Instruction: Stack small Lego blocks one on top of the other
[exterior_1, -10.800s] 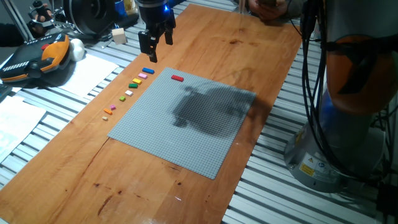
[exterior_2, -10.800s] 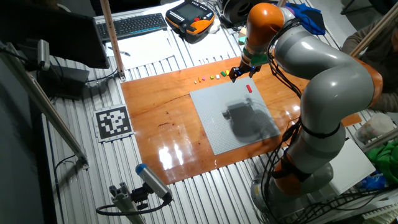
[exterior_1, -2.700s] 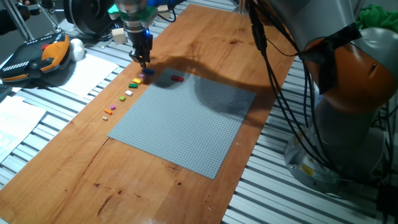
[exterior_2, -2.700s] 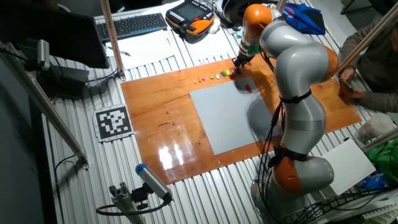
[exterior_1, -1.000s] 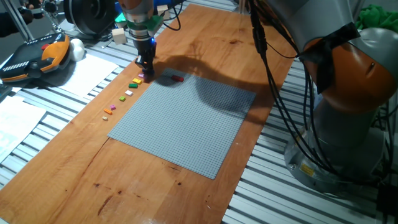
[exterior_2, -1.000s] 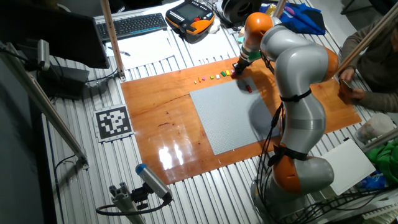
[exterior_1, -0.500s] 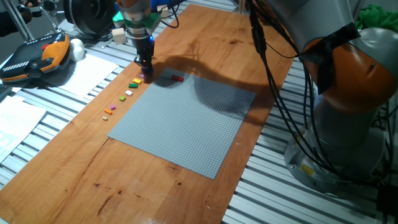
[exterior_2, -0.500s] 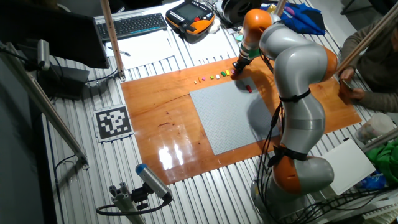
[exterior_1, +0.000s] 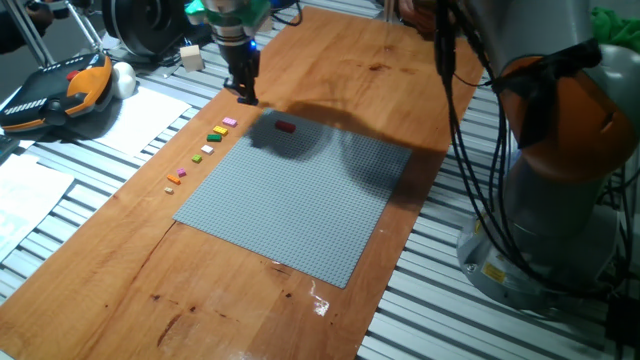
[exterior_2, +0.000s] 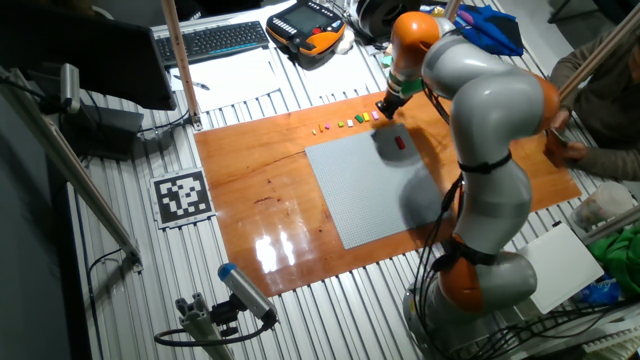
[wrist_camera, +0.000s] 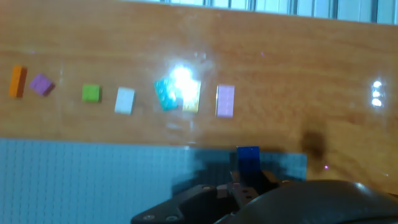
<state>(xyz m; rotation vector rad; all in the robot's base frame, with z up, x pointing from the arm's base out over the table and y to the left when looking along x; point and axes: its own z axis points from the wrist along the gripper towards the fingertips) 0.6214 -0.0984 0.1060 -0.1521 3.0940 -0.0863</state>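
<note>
Between the gripper's (exterior_1: 245, 95) closed fingertips sits the blue Lego brick (wrist_camera: 248, 161), lifted off the surface (exterior_1: 330, 60) and hanging over the far corner of the grey baseplate (exterior_1: 300, 195); the hand view shows the brick pinched upright at the fingers' end. On the baseplate near that same far edge, well apart from the gripper, lies the red Lego brick (exterior_1: 286, 127), flat in the arm's shadow. Just off the baseplate's edge, on bare wood, runs a row of loose little pieces: pink (wrist_camera: 225, 101), yellow (wrist_camera: 191, 98), teal (wrist_camera: 165, 94), white (wrist_camera: 125, 100), green (wrist_camera: 91, 93), purple (wrist_camera: 41, 84) and orange (wrist_camera: 18, 81).
</note>
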